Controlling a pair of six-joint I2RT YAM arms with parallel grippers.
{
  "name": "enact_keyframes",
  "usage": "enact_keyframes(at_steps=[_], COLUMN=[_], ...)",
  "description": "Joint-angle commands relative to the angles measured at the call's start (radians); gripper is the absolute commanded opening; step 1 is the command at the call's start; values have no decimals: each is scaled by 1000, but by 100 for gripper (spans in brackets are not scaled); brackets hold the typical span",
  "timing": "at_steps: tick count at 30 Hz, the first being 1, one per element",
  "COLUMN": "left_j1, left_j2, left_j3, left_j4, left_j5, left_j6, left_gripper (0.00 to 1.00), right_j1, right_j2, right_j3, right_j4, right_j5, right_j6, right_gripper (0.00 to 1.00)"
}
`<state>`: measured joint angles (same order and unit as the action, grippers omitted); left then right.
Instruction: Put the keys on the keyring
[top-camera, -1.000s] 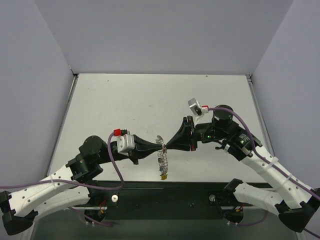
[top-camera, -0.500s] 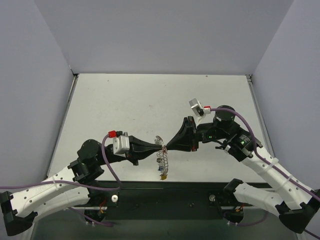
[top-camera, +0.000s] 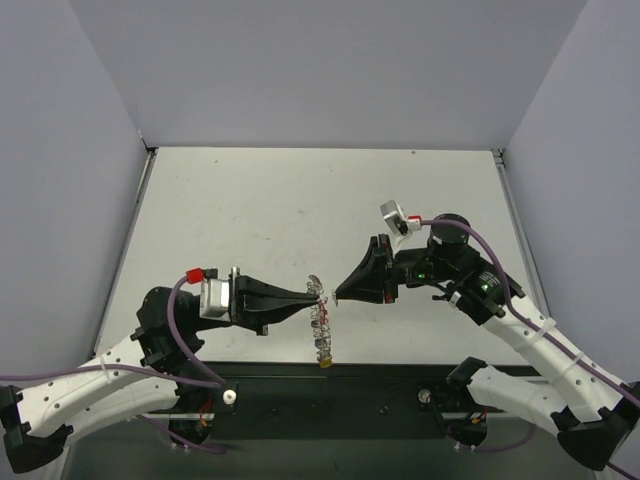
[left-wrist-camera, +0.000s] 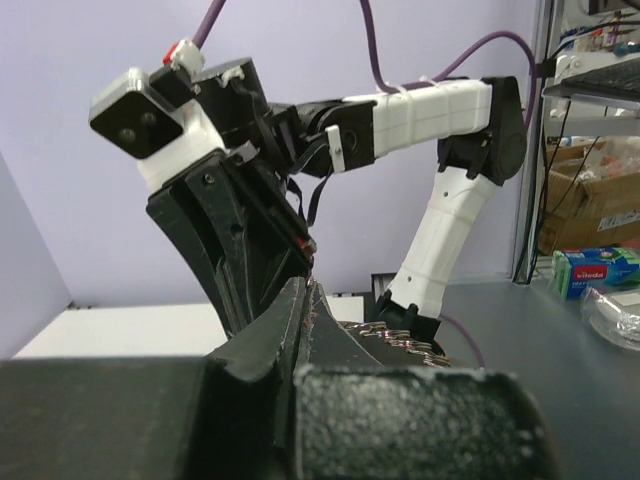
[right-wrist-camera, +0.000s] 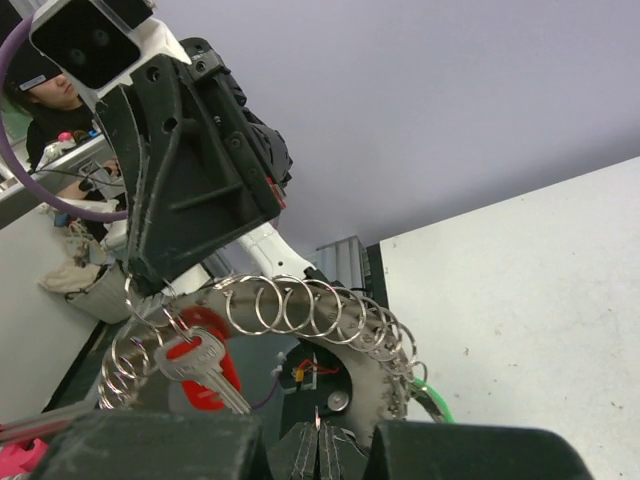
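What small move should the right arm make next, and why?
Probably ease the right gripper a touch left, toward the keyring. The left gripper holds the keyring up so it hangs free. The right gripper is shut on a thin silver piece, likely a key, and sits just apart from the keyring.

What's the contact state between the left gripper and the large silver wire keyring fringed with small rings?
Touching. The right wrist view shows the left gripper pinched on the silver wire keyring, which hangs from its black fingertips.
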<state>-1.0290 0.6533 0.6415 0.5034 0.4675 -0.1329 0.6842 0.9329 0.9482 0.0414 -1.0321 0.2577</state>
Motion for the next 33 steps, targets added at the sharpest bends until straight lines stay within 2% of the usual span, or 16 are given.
enact_keyframes(at_steps=[1, 12, 19, 33], left_j1=[-5, -5, -5, -5], left_j2=[-4, 5, 6, 62], left_j3=[50, 34, 15, -14], left_j4=[121, 96, 69, 115], left_j5=[25, -10, -85, -127], left_j6=[-22, -8, 4, -8], left_gripper=[0, 0, 0, 0], right_j1=[-5, -5, -5, -6], right_j2=[-17, -55, -65, -83], right_j3=[7, 44, 43, 70], right_j4=[41, 35, 32, 77], right_j5=[-3, -9, -29, -83], right_j6=[-34, -41, -38, -8], right_gripper=[0, 0, 0, 0])
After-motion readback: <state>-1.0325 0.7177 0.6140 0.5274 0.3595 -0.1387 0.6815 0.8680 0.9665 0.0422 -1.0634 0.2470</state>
